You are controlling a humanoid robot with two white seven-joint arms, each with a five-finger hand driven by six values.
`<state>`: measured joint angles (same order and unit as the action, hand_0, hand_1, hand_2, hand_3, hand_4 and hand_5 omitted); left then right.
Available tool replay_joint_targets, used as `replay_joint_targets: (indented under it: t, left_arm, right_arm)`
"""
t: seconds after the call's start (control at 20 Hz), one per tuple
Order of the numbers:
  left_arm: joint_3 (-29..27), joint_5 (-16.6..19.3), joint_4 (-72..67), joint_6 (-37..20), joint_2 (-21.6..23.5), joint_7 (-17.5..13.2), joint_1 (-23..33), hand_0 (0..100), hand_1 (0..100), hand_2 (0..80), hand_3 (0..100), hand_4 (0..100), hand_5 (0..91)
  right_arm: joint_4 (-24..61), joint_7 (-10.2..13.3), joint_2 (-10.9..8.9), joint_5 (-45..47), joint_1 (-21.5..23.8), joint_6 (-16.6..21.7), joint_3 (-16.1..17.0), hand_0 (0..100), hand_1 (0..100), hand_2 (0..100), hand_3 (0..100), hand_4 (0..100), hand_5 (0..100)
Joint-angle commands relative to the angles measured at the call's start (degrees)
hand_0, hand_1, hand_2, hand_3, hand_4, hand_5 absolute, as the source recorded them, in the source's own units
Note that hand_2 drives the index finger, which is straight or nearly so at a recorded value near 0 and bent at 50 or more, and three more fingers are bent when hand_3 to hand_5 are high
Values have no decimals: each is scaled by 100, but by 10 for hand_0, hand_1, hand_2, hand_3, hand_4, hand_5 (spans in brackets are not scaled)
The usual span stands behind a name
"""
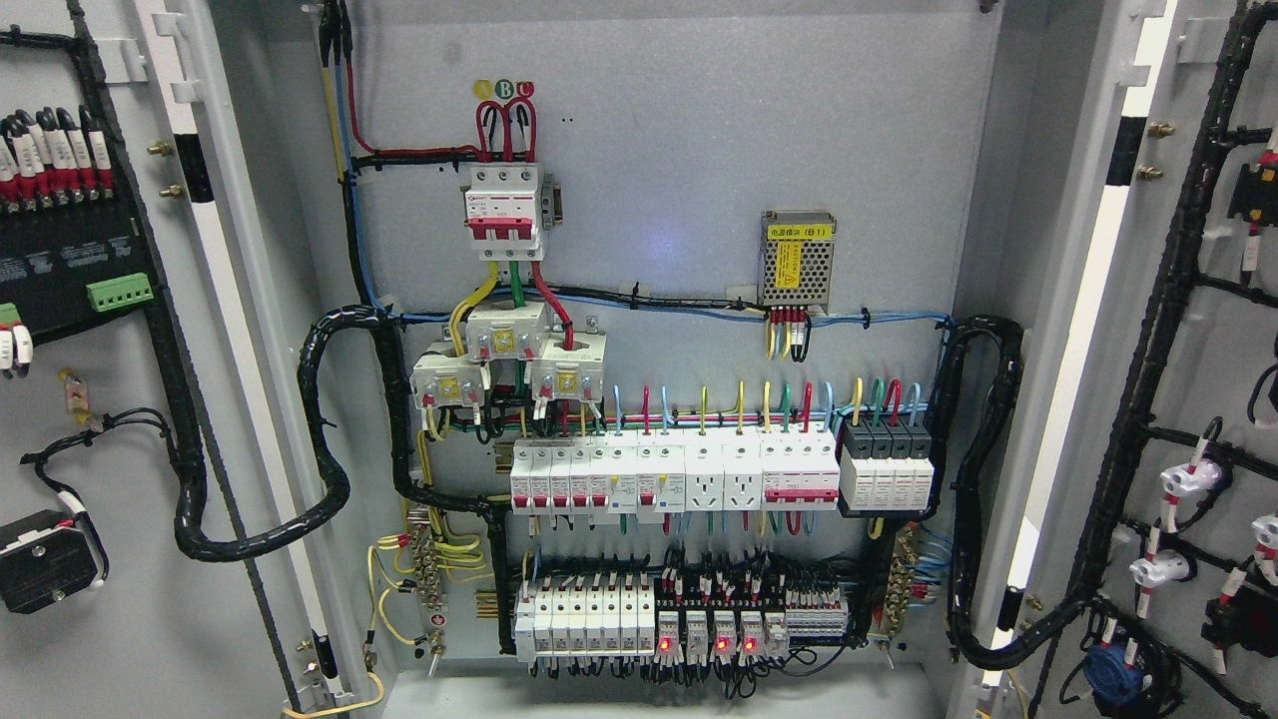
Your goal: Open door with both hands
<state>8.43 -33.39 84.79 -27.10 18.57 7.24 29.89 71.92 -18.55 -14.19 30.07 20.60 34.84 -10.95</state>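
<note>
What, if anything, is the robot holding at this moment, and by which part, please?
Nothing that can be seen: neither hand is in view. Both cabinet doors, the left door and the right door, stand wide open.

Neither of my arms reaches into the head view. I see no left hand, no right hand, no wrist or forearm along the lower edge or either side, so their pose stays unknown.

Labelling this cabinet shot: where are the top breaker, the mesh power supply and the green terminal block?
Top breaker (504, 212), head view, white front face.
Mesh power supply (797, 262), head view, perforated front.
Green terminal block (120, 292), head view, middle of its green body, on left door.
</note>
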Motion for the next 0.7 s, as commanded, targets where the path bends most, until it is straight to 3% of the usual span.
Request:
replay_joint_targets:
  t: [0.0, 0.2, 0.45, 0.65]
  left_arm:
    - [599, 43, -3149, 12, -828, -170, -325, 0, 0, 0, 0, 0, 0]
    - [625, 385, -4529, 47, -1144, -609, -492, 0, 0, 0, 0, 0, 0]
    - [625, 781, -6463, 47, -1417, -671, -940, 0, 0, 0, 0, 0, 0]
    - [616, 1369, -7545, 56, -1567, -698, -1397, 0, 0, 0, 0, 0, 0]
  right_arm:
    - [-3927, -8, 979, -37, -583, -21, -461, 191, 0, 0, 0, 0, 0]
    - [-5352, 1, 1269, -264, -952, -74, -461, 191, 0, 0, 0, 0, 0]
    - [-6241, 71, 1358, -906, -1058, -100, -452, 191, 0, 0, 0, 0, 0]
    - [-6892, 246, 1454, -1292, -1374, -1038, -443, 191, 0, 0, 0, 0, 0]
